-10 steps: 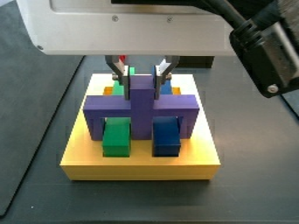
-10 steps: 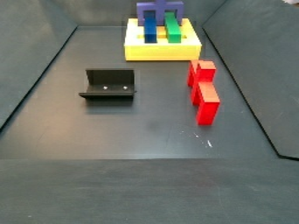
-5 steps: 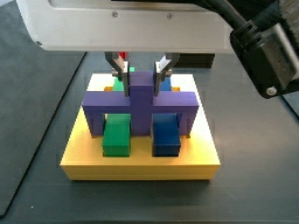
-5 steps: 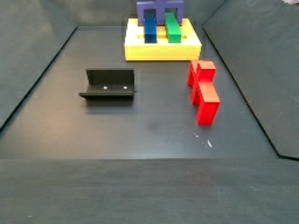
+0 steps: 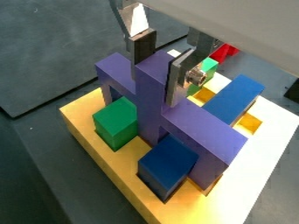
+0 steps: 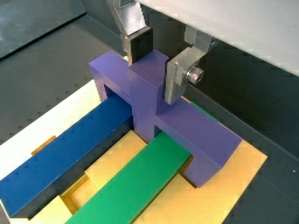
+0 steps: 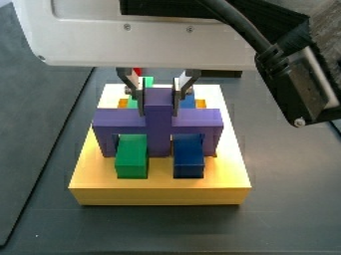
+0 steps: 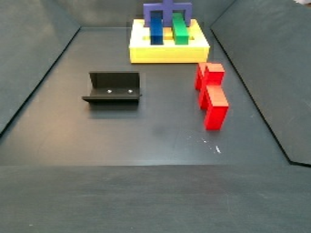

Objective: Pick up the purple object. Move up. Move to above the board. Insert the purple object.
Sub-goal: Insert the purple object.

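The purple object [image 7: 158,123] stands on the board [image 7: 160,180], its wide bar straddling the green bar [image 7: 132,155] and the blue bar [image 7: 189,155], which lie side by side in the board's slots. Its legs reach down to the board on the outer side of each bar, and its post [image 5: 152,83] rises from the middle. The claw [image 5: 158,54] is right above the post, with one silver finger [image 6: 181,70] on each side of the post's top. The fingers are parted; in both wrist views they sit just beside the post, and whether the pads touch it cannot be told.

In a side view the board [image 8: 169,49] lies at the far end of the dark floor [image 8: 145,132], close to the back wall. The red block [image 8: 212,90] stands upright near the board's right front corner, apart from it. The fixture [image 8: 113,88] stands to the left of the red block, well apart from the board. The near half of the floor in front of the red block and fixture is bare.
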Controlling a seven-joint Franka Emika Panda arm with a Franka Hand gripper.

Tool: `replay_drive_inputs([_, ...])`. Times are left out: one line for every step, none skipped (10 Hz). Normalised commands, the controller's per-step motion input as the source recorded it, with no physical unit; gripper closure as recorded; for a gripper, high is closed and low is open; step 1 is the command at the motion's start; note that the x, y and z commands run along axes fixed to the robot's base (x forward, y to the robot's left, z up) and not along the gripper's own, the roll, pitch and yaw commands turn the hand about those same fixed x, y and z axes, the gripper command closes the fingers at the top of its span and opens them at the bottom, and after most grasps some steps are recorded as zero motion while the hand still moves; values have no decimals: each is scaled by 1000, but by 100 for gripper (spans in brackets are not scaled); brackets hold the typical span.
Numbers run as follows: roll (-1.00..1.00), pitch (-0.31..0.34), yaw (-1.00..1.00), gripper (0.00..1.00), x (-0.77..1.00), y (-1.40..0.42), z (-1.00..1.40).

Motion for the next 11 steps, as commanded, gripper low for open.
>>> replay_drive_inputs([0,34,0,100,197,-160,-57])
replay_drive_inputs([0,46,0,100,186,-14,0])
replay_drive_inputs([0,34,0,100,120,0,-29])
replay_drive_inputs([-63,9,0,100,23,149,-226])
replay_drive_inputs([-194,0,0,100,0,209,-277])
replay_drive_inputs([-197,0,46,100,0,180,-249])
replay_drive_inputs([-260,-66,103,100,0,51,-429])
replay_drive_inputs([-286,-136,43,100,-74,43,-494])
replay_drive_inputs([-237,-144,11,100,-83,57,-420])
replay_drive_inputs([-7,-27,0,100,0,0,-71])
replay_drive_inputs([0,0,0,100,0,0,0])
